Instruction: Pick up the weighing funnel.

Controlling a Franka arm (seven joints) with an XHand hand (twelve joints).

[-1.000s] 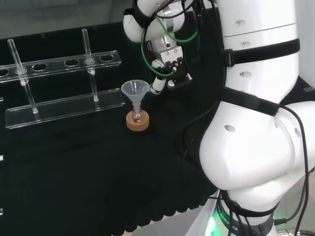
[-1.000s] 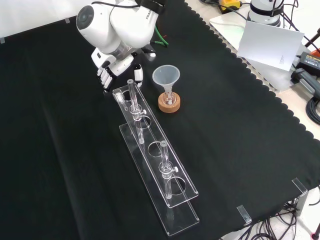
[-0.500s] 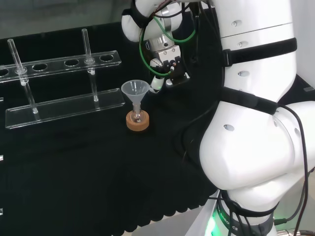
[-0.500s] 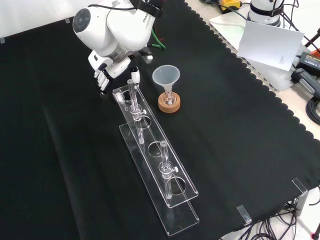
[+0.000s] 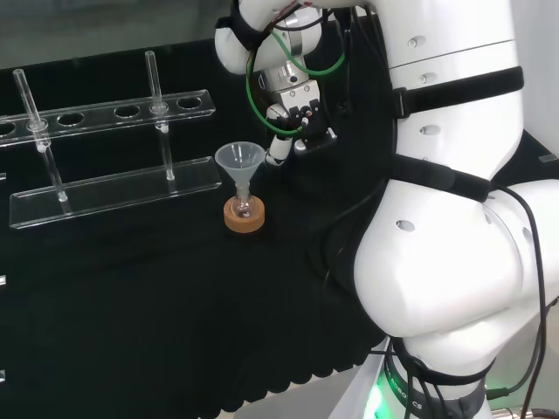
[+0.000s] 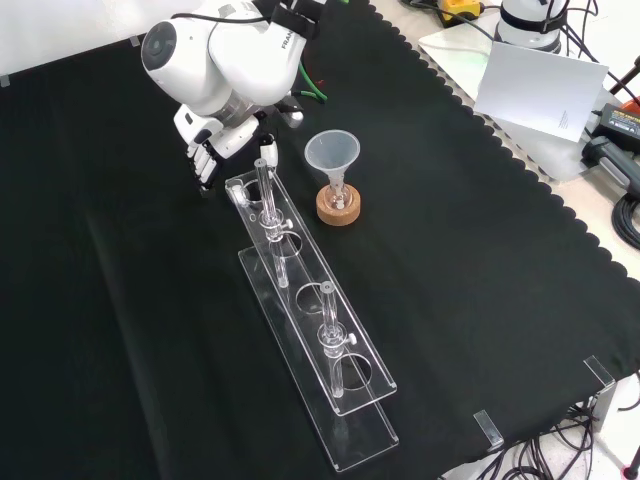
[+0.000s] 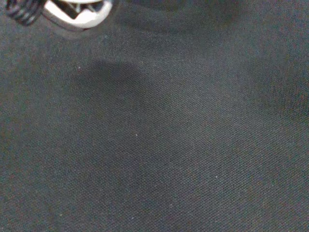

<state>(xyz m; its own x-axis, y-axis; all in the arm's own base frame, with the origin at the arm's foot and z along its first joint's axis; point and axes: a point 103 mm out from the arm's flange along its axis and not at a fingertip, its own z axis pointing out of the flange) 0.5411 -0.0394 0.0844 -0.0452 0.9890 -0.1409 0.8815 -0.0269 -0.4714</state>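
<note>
In the front view my hand [image 6: 206, 152] hangs a little above the cloth, just beyond the far end of the clear rack [image 6: 312, 335] and left of the big funnel [image 6: 332, 152]. Its fingers [image 6: 203, 168] point down, relaxed, and the thumb [image 6: 268, 150] stands well apart from them with nothing seen between. The head view shows the hand [image 5: 295, 118] up and right of the funnel [image 5: 239, 159]. A white part of the hand [image 7: 77, 12] and bare black cloth appear in the wrist view. I see no small scoop-like piece.
The funnel stands in a small flask on a cork ring [image 6: 338, 207]. The long clear rack [image 5: 113, 188] carries two upright glass tubes [image 6: 266, 195]. White sheets [image 6: 540, 85] and cables lie beyond the cloth's scalloped edge at the front view's right.
The hand has drifted a little left and down in the front view, away from the funnel. Funnel, flask and rack have stayed put.
</note>
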